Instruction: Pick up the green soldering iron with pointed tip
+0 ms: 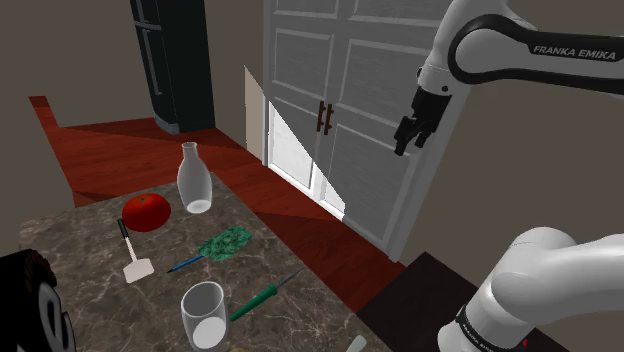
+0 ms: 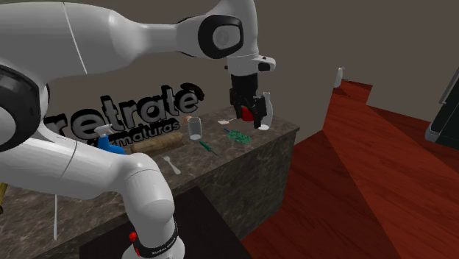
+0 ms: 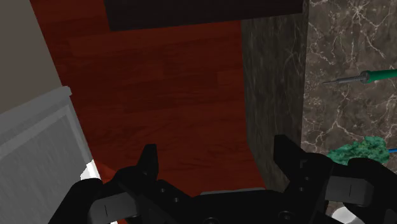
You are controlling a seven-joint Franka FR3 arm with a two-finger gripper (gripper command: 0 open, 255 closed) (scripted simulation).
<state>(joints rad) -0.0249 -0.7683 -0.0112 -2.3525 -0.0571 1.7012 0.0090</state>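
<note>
Green-handled soldering iron (image 1: 265, 296) with a thin grey pointed shaft lay flat on the dark, white-veined stone worktop (image 1: 90, 250), near its edge. In the shoulder view it sat at about 2 o'clock from a clear drinking glass (image 1: 203, 315), just beside it, with its tip aimed toward 2 o'clock. A crumpled green cloth-like lump (image 1: 225, 243) lay at 11 o'clock from the iron, close but apart.

The all-black two-finger tool (image 1: 410, 135) hung high, well apart from the iron at roughly 1 o'clock, out over the red plank floor (image 3: 165, 83) and not above the worktop. In the wrist view the tool (image 3: 216, 153) had its fingers spread with nothing between them, and the iron (image 3: 359, 78) showed off to one side on the stone.

I judged this to be the reach, with no grasp begun. The next move called for carrying the tool across the worktop's edge, turning the fingers square to the handle, and lowering onto the green grip (rounder and thicker than the shaft, so the surer hold). The handle looked smooth and slim and might roll on the polished stone if nudged off-centre.
</note>
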